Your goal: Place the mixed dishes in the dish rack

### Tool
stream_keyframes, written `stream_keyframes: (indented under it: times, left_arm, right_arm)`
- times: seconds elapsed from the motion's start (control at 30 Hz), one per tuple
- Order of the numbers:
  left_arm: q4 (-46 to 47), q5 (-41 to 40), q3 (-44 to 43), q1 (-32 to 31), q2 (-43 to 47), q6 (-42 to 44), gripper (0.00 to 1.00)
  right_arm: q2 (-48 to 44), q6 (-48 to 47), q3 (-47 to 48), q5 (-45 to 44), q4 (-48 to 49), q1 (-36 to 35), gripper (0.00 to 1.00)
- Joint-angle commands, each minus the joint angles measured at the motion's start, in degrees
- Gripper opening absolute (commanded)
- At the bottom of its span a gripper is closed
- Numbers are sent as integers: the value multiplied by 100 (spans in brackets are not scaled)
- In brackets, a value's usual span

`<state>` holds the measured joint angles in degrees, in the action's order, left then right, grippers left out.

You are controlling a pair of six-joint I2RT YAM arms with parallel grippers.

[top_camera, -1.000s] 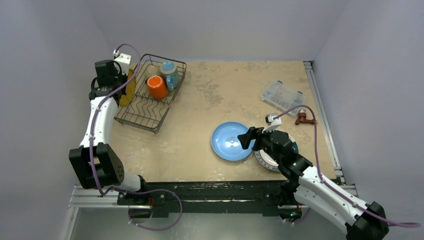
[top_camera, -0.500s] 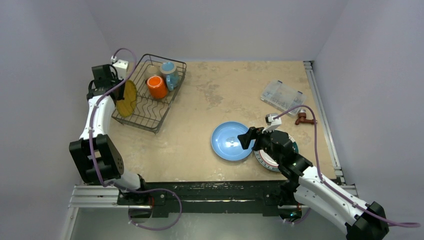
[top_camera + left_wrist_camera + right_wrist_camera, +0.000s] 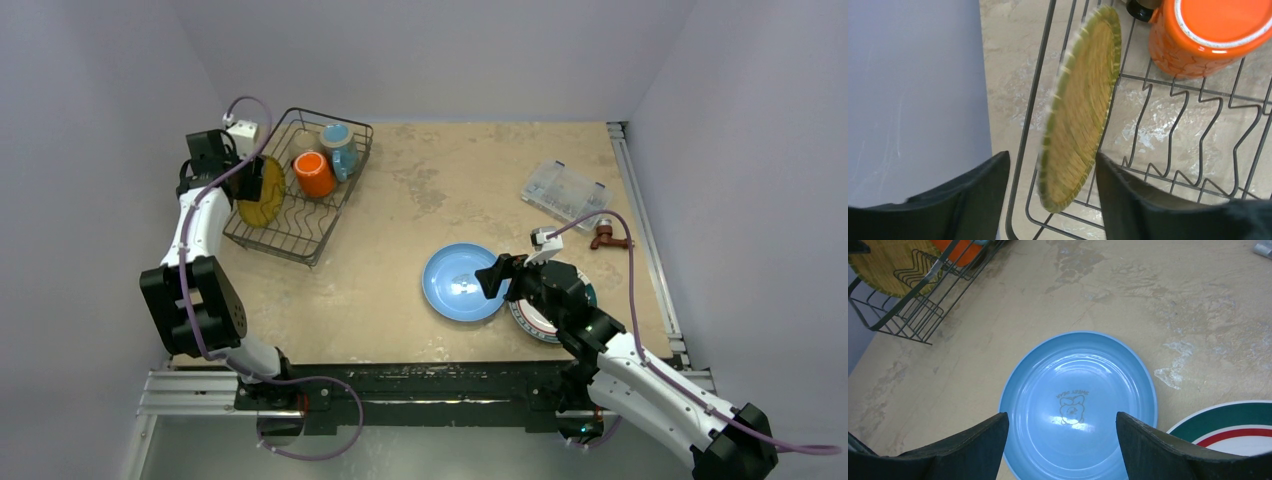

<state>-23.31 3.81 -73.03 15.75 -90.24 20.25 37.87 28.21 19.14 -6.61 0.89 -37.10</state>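
The black wire dish rack (image 3: 272, 252) stands at the far left. In it are an orange cup (image 3: 314, 173), a blue mug (image 3: 338, 145) and a cream cup (image 3: 303, 140). A yellow woven plate (image 3: 1079, 110) stands on edge just inside the rack's left rim (image 3: 1032, 100), blurred. My left gripper (image 3: 1053, 167) is open around its lower edge, with a gap at the left finger. My right gripper (image 3: 1063, 440) hangs open over a blue plate (image 3: 1078, 400) lying flat on the table. A white teal-rimmed plate (image 3: 1233, 425) lies beside it, to the right.
A clear plastic compartment box (image 3: 565, 192) sits at the back right, with a small red-brown object (image 3: 605, 237) just in front of it. The grey side wall stands close to the left of the rack.
My left gripper has opened and let go of the yellow plate, which has moved from outside the rack's left rim to inside it. The right arm has not moved.
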Motion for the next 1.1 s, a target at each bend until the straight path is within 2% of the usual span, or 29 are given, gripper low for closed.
stream_keyframes:
  times: [0.0, 0.07, 0.1, 0.2, 0.33, 0.37, 0.47, 0.53, 0.6, 0.67, 0.7, 0.77, 0.83, 0.9, 0.97, 1.07]
  left_arm:
    - [499, -257, -53, 49, 376, -342, 74]
    - [606, -356, -5, 51, 511, -476, 96]
    - [628, -525, -13, 51, 586, -590, 99]
    - [642, -924, -61, 51, 944, -1179, 100]
    - [990, -977, 228, -81, 1679, -2361, 100]
    - [1044, -1370, 263, -284, 1840, -2452, 100]
    - [1247, -3658, 246, -1414, 2084, -2100, 100]
    - [1193, -3879, 309, -1870, 2195, -1701, 100]
    - [1149, -3576, 514, -1964, 2362, -2181, 100]
    - [614, -3332, 660, -1960, 2482, -3249, 100]
    - [331, -2772, 631, -1912, 2537, -3639, 100]
    - [375, -1376, 731, -1751, 2649, -3822, 98]
    - [837, -688, 1008, -1839, 2875, -4003, 99]
    - [1146, -249, 1188, -1943, 3043, -4140, 99]
    - [1073, 153, 1151, -2136, 3027, -4131, 100]
    - [798, -208, 1143, -2914, 2882, -3890, 100]
  right_arm:
    - [-2, -104, 11, -26, 193, -5, 79]
    - [17, -105, 11, -24, 193, -5, 79]
    - [23, -105, 11, -24, 197, -3, 79]
    - [48, -104, 20, -38, 193, -7, 79]
    - [89, -105, 36, -57, 184, -6, 80]
    - [102, -97, 37, -67, 184, -7, 79]
    - [159, -95, 53, -77, 184, -7, 80]
    - [193, -96, 68, -85, 176, -8, 79]
    - [240, -88, 77, -104, 171, -8, 79]
    - [277, -80, 90, -123, 172, -8, 79]
    - [294, -79, 97, -137, 164, -8, 79]
    - [319, -70, 106, -154, 163, -2, 79]
    - [349, -57, 112, -189, 149, -7, 79]
    - [403, -44, 124, -235, 146, -7, 80]
    - [494, -20, 152, -286, 130, -8, 80]
    - [745, 0, 250, -361, 94, -7, 79]
